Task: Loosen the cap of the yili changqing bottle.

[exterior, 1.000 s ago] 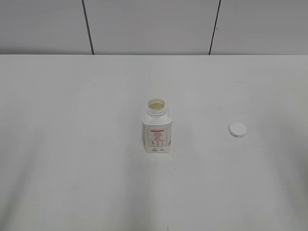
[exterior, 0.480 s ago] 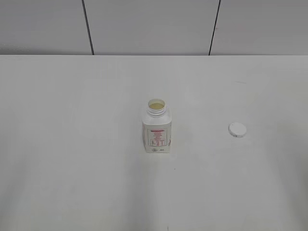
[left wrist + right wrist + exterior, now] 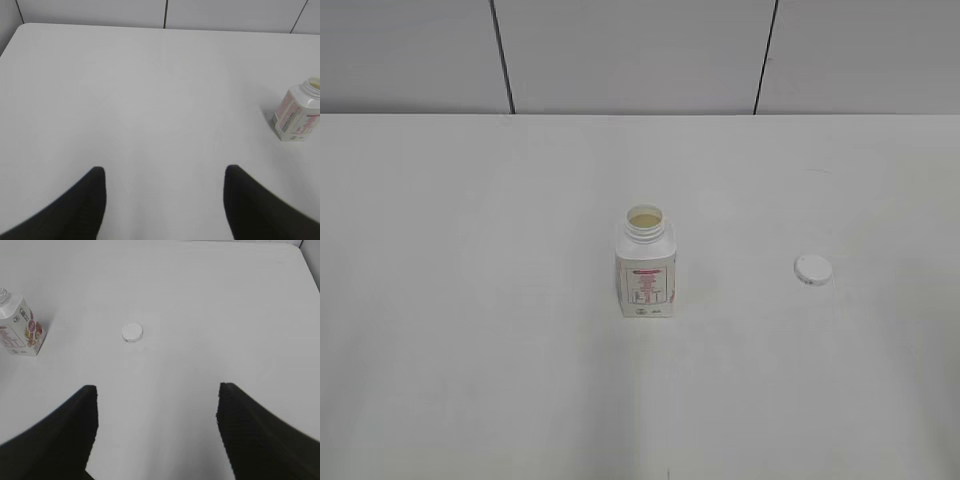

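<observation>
Exterior view | bottle upright mid-counter, open | cap off, toward right edge | both fingers apart, empty | bottle light, slick, spillable; grip its flat sides

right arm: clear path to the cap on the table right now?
Probably yes. The cap lies alone on the table, ahead of the open right gripper, with bare surface between. The bottle stands well off to the side, not in the path.
</observation>
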`<move>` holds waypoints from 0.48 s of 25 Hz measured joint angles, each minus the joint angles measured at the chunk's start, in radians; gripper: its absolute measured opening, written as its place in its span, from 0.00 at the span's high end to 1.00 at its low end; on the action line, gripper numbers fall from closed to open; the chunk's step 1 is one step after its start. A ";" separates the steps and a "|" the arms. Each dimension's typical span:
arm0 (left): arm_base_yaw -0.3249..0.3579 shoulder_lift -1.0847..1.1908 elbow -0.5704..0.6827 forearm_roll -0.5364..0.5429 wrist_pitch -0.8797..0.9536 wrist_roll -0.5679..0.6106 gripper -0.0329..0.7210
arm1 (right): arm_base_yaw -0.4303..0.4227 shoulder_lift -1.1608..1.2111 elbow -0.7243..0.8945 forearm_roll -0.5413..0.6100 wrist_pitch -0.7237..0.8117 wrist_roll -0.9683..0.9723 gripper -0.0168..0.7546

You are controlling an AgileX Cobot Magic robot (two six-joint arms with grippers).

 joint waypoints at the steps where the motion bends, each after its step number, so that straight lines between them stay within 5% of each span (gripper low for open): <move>1: 0.000 0.000 0.000 0.000 0.000 0.000 0.35 | 0.000 -0.013 0.000 0.000 0.002 0.003 0.22; 12: 0.000 0.000 0.000 -0.010 0.000 -0.003 0.36 | 0.000 -0.053 -0.001 -0.011 0.081 0.014 0.22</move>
